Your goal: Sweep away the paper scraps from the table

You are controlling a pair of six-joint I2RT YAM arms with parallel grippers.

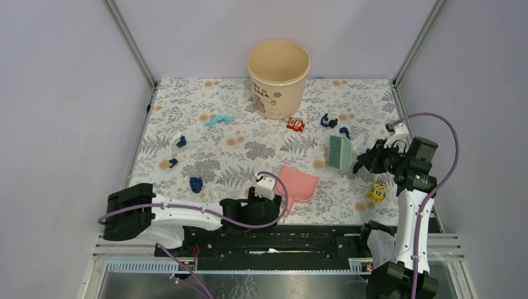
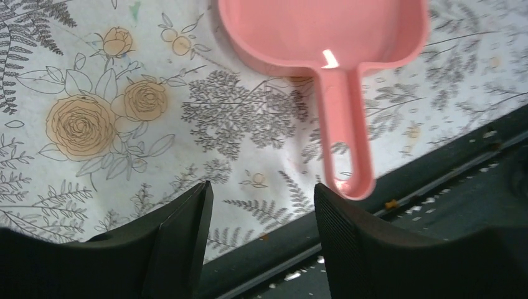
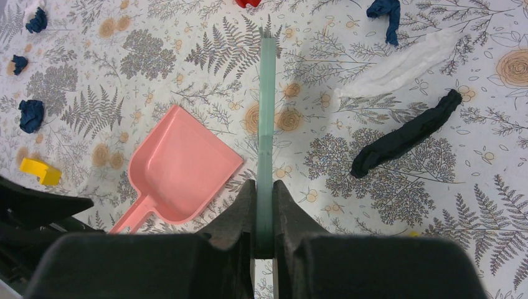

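We find the bucket (image 1: 278, 78) standing at the middle of the table's (image 1: 205, 140) far edge. Just before it, a little right, sits 1 toy cube (image 1: 296, 124); a 2nd cube (image 1: 377, 192) lies near the right edge. The dustpan (image 1: 297, 185) lies by the middle of the near edge, handle toward it. The brush (image 1: 340, 152) is right of it, further back. Paper scraps (image 1: 196, 184): 3 on the left half, 2 behind the brush, 2 right of it, and 1 strip (image 1: 219, 119) left of the bucket.

8 paper scraps (image 1: 196, 184) — 2 cubes (image 1: 296, 124)
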